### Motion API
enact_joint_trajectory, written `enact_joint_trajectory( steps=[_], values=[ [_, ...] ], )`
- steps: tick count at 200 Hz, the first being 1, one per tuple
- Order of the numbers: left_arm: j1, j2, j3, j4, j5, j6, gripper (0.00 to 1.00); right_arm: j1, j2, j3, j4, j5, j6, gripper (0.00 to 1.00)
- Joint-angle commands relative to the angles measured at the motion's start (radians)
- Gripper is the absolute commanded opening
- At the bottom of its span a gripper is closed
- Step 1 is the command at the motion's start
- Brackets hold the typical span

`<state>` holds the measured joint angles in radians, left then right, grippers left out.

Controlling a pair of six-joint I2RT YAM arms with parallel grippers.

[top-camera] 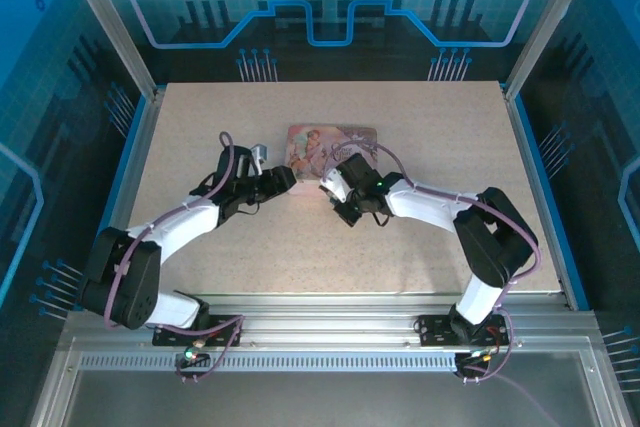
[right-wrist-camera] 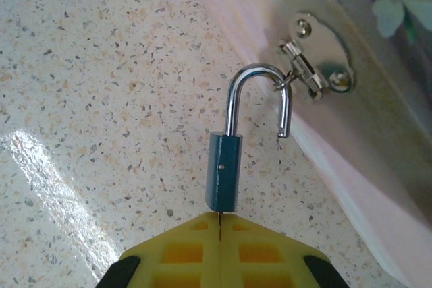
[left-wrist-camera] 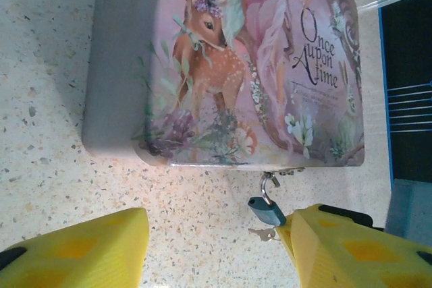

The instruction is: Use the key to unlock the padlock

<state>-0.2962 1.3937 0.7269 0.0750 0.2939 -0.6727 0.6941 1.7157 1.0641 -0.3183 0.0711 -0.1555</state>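
Note:
The padlock (right-wrist-camera: 223,170) is a small blue body with a silver shackle. The shackle's short leg stands free of the body, and the loop hangs from the hasp (right-wrist-camera: 317,59) of the pink box (top-camera: 332,144). My right gripper (right-wrist-camera: 221,220) is shut on the key (right-wrist-camera: 221,214), a thin sliver entering the padlock's base. In the left wrist view the padlock (left-wrist-camera: 266,210) hangs from the hasp at the front of the box (left-wrist-camera: 236,65). A small pale key shows just below it. My left gripper (left-wrist-camera: 216,220) is open and holds nothing; the padlock is by its right finger (left-wrist-camera: 351,254).
Both arms meet in front of the box near the table's middle, with the left gripper (top-camera: 283,180) and right gripper (top-camera: 333,185) close together. The speckled table (top-camera: 200,127) has free room at the front and sides. Metal frame posts and blue walls surround it.

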Motion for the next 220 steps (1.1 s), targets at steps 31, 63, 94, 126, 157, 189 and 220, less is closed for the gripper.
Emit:
enact_joint_trajectory(
  steps=[31,63,94,126,157,189,220],
  values=[
    [0.003,-0.070,-0.098,-0.057,0.131,0.007,0.60,0.021,0.040,0.091,-0.127,0.010,-0.107,0.00],
    [0.003,-0.105,-0.150,-0.066,0.133,0.011,0.60,0.021,0.049,0.111,-0.158,0.036,-0.157,0.00],
    [0.000,-0.111,-0.156,-0.066,0.153,0.010,0.60,0.022,0.056,0.106,-0.154,0.053,-0.214,0.00],
    [-0.003,-0.114,-0.158,-0.068,0.162,0.013,0.60,0.018,0.053,0.069,-0.102,0.065,-0.303,0.00],
    [-0.010,-0.106,-0.156,-0.070,0.176,0.021,0.60,0.010,0.040,0.044,-0.058,0.045,-0.391,0.00],
    [-0.037,-0.090,-0.143,-0.102,0.193,0.043,0.60,-0.014,0.021,0.036,-0.032,0.015,-0.435,0.00],
    [-0.054,-0.083,-0.157,-0.101,0.192,0.041,0.60,-0.024,-0.010,0.000,0.017,0.001,-0.504,0.00]
  ],
)
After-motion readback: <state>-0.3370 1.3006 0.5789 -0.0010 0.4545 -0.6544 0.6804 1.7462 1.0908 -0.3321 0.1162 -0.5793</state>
